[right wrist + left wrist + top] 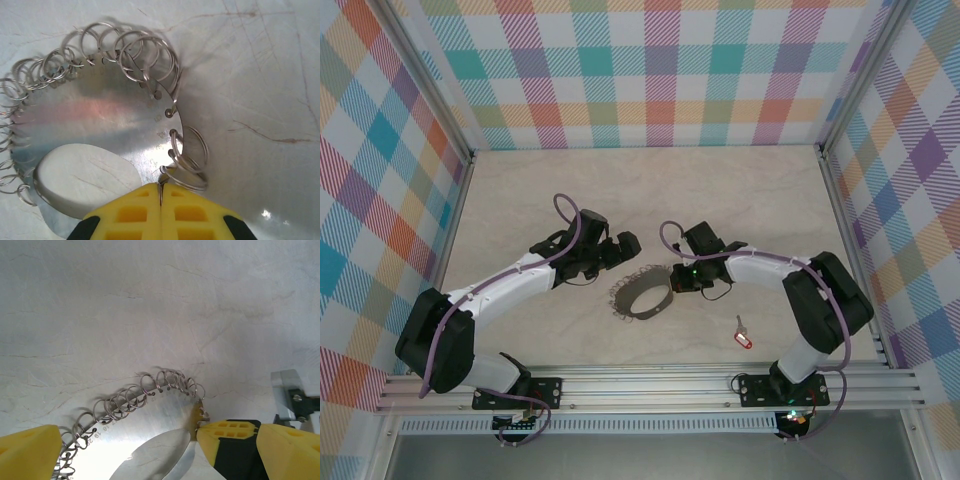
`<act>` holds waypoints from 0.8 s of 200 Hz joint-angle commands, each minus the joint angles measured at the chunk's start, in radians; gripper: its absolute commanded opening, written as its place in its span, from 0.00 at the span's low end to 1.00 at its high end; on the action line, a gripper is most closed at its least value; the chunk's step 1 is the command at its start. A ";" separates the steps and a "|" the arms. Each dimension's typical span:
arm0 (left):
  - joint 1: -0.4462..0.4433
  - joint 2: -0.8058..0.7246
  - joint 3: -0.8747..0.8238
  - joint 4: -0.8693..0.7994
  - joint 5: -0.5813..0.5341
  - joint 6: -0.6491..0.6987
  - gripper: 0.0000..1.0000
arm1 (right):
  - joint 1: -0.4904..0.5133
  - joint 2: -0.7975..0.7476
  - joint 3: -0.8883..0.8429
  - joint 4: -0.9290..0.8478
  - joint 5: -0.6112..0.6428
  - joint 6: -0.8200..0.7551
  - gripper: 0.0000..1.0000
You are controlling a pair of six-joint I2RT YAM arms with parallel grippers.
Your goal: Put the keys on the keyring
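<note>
Seen from above, two robot arms reach over a pale, marble-patterned table [740,200] walled in by bright plaid panels. The keyring [640,296] lies near the middle of the table, between the two grippers.

It is a broad, flat band of grey metal with a large oval opening. Its outer rim is fringed with many small wire split loops, threaded through holes and crowded together like a chain. In the right wrist view the keyring [100,115] has a dull brushed shine with a faint pink reflection, and the loops overlap in clusters along its top and left edges.

The right gripper [671,284] sits at the ring's right edge. In its own camera, the right gripper [160,207] has its yellow fingertips pressed tight together, pinching the rim where a wire loop runs into the seam between them.

The left gripper [625,244] hovers over the far left side of the ring. In its own camera, the left gripper [157,442] is spread wide, its yellow fingers at either side of the frame, with the keyring [150,415] below and between them.

The key [742,338] is tiny, with a red plastic tag and a short silver blade. It lies on the table well apart from the ring, near the right arm's base.

Small stamped characters run along the band's face in the left wrist view, too small to read.
</note>
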 commanded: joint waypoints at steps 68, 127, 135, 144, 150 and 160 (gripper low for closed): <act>0.013 0.005 0.015 0.002 0.016 0.012 1.00 | 0.004 0.013 -0.034 0.027 -0.034 0.024 0.19; 0.013 0.005 0.012 0.005 0.018 0.011 1.00 | 0.004 -0.024 -0.055 0.026 -0.022 0.038 0.27; 0.012 0.004 0.013 0.006 0.019 0.011 1.00 | 0.003 -0.028 -0.056 0.025 -0.020 0.041 0.28; 0.012 0.005 0.012 0.005 0.019 0.011 1.00 | 0.003 -0.034 -0.059 0.024 -0.015 0.045 0.28; 0.013 0.004 0.013 0.005 0.019 0.008 1.00 | 0.004 -0.037 -0.062 0.024 -0.011 0.047 0.28; 0.013 0.004 0.011 0.006 0.019 0.009 1.00 | 0.003 -0.042 -0.063 0.024 -0.009 0.049 0.28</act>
